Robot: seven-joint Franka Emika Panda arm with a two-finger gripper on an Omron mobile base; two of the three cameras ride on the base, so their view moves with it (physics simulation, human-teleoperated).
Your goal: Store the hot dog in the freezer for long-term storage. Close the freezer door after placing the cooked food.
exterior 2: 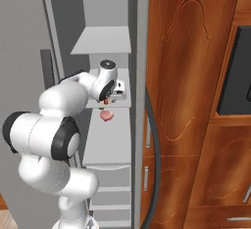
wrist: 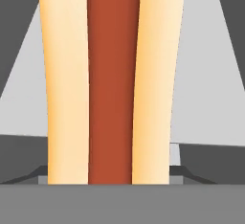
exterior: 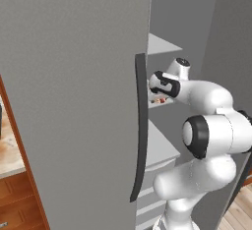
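The freezer (exterior 2: pixel 105 140) stands open, its grey shelves and lower drawers bared, and the white arm reaches into it at the height of the middle shelf (exterior 2: pixel 117 101). In the left base view the wider grey door (exterior: pixel 74 101) with its dark bar handle (exterior: pixel 141 126) rises close in front and hides the left part of the freezer, so that the hand appears just past its edge. In the right base view the freezer door (exterior 2: pixel 142 101) stands swung out, seen nearly edge-on, with its long dark handle (exterior 2: pixel 156 164) curving down beside the brown wooden cabinets (exterior 2: pixel 191 101). A small round pink food item (exterior 2: pixel 106 116) sits on the shelf below the hand. The hot dog (wrist: pixel 112 84) is inside the freezer at the gripper (exterior 2: pixel 113 96), just above the middle shelf; in the hand view it stands lengthwise very near the camera, a red-brown sausage between two pale tan halves of bun. Whether the fingers clasp it cannot be told.
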